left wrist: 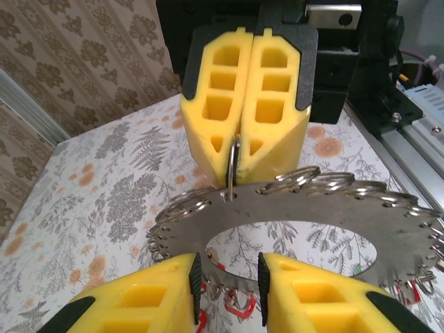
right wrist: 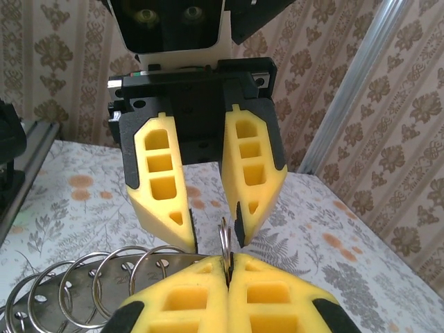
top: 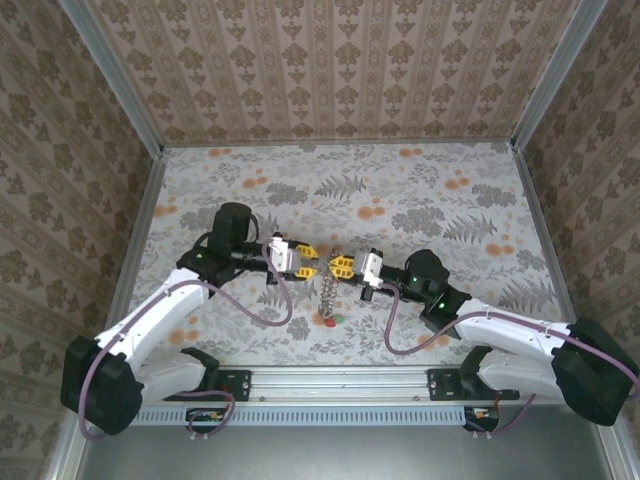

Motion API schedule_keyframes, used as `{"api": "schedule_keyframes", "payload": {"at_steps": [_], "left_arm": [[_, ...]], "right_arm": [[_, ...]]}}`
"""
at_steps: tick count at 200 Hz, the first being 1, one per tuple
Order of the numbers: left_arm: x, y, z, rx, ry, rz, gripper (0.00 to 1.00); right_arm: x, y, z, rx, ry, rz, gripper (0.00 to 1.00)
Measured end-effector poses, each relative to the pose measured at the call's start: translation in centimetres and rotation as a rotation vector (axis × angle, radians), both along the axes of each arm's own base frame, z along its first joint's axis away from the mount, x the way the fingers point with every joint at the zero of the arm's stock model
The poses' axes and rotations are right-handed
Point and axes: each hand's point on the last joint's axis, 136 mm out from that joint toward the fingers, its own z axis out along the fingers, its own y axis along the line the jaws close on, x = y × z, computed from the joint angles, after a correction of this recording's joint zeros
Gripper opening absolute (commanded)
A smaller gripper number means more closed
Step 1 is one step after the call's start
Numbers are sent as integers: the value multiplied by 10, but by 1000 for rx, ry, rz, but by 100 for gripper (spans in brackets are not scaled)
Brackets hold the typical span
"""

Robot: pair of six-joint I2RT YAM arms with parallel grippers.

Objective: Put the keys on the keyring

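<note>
**A:** What has the right claw (top: 338,266) got?

**B:** It's clamped tight on one small split ring at the rim of the grey metal keyring (left wrist: 326,208). That's a flat, bumpy-edged loop fringed with rings, sitting between the two claws over the floral-patterned desk (top: 430,190).

**A:** And the left claw (top: 310,259)?

**B:** Its pads are parted, facing the right one, with the loop's near edge at the gap.

**A:** The tiny red and green plastic-headed keys (top: 330,320)?

**B:** Bunched at the keyring's low end. Whether they're hanging or lying, I can't tell.
</note>
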Motion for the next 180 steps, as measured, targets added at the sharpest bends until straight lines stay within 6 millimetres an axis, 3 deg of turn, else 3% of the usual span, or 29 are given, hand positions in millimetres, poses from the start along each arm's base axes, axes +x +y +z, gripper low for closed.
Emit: {"api": "schedule_keyframes", "payload": {"at_steps": [56, 120, 180], "left_arm": [[-5, -4, 11, -37, -5, -22, 21], [-11, -11, 2, -20, 35, -66, 21], [-11, -12, -4, -3, 42, -69, 13]], "right_arm": [[-1, 4, -4, 8, 29, 28, 0], [-3, 6, -3, 4, 31, 45, 0], [-2, 7, -8, -30, 36, 49, 0]]}}
